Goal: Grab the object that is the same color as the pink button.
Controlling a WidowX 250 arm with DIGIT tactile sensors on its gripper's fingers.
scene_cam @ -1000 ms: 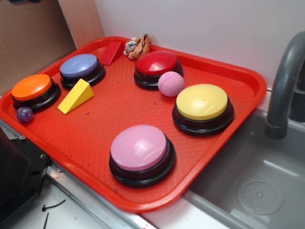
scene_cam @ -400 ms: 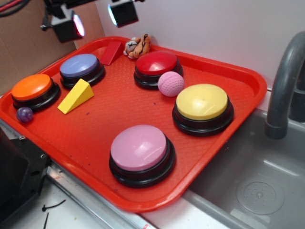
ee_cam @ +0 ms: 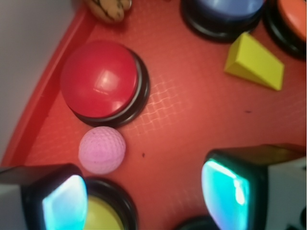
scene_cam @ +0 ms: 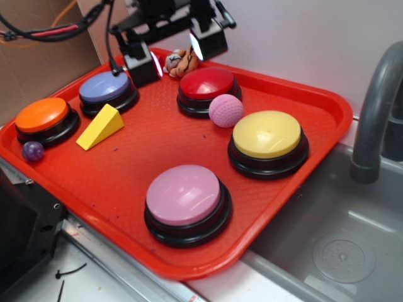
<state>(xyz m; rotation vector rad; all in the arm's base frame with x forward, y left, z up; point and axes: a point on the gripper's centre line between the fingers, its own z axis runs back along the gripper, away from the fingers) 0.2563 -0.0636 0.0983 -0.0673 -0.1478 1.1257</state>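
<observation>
A small pink dimpled ball lies on the red tray between the red button and the yellow button. The large light-pink button sits near the tray's front edge. My gripper hangs open and empty above the tray's back, over the toy tiger, up and left of the ball. In the wrist view the ball lies just ahead of the left finger, with the gripper wide open.
A purple button, an orange button, a yellow wedge, a dark purple marble and a toy tiger sit on the tray. A grey sink and faucet stand to the right.
My gripper has come into view from the top left and moved down and right, over the back of the tray. The objects have not moved.
</observation>
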